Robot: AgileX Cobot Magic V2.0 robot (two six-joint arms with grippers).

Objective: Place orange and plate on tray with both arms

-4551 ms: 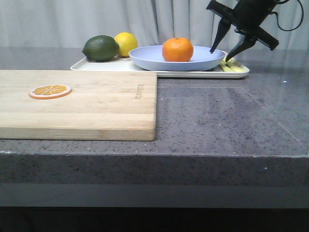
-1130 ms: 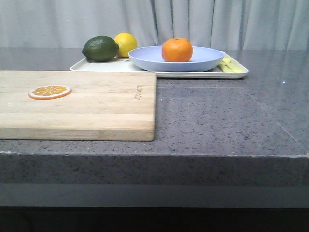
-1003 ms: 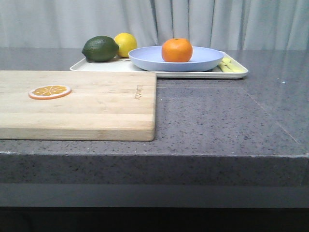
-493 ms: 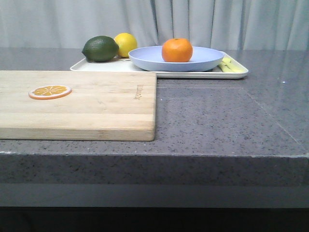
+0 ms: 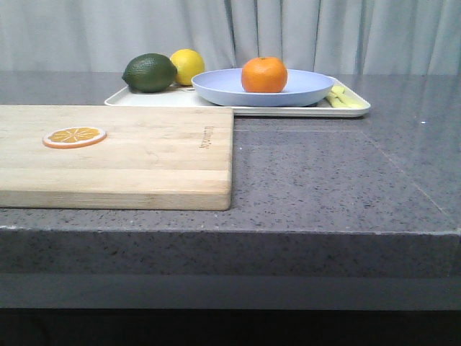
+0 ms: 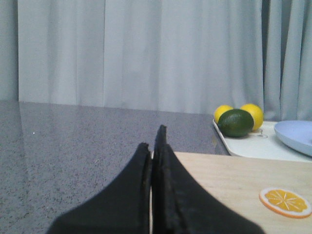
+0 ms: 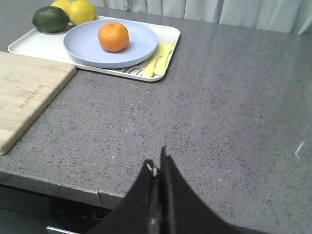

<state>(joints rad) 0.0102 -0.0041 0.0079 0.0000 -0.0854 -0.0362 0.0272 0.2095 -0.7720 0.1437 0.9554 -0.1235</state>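
Front view, read from left to right. A wooden cutting board (image 5: 115, 155) occupies the near left of the grey stone counter (image 5: 338, 173), with a flat orange slice (image 5: 74, 135) lying toward its 9 o'clock edge. Behind it the tray (image 5: 144, 99) is seen; at the tray's 9 o'clock end a dark green avocado (image 5: 150, 72) and a yellow lemon (image 5: 188, 65) rest side by side. At the tray's centre the plate (image 5: 302, 86) is seated inside the rim, and the orange (image 5: 264, 74) sits on the plate near its middle. Pale yellow cutlery (image 5: 344, 99) lies at the tray's 3 o'clock end, just beside the plate.

Neither arm appears in the front view. In the left wrist view the left gripper (image 6: 155, 146) is shown with its fingers pressed together, nothing between them, above the board's edge. In the right wrist view the right gripper (image 7: 157, 168) is likewise drawn together and empty, well apart from the tray.

Both task items are judged to be placed. The orange is judged firm, light and prone to rolling, best taken across its widest part. The plate is judged stiff, light and smooth, best pinched at the rim, where slipping is likely.
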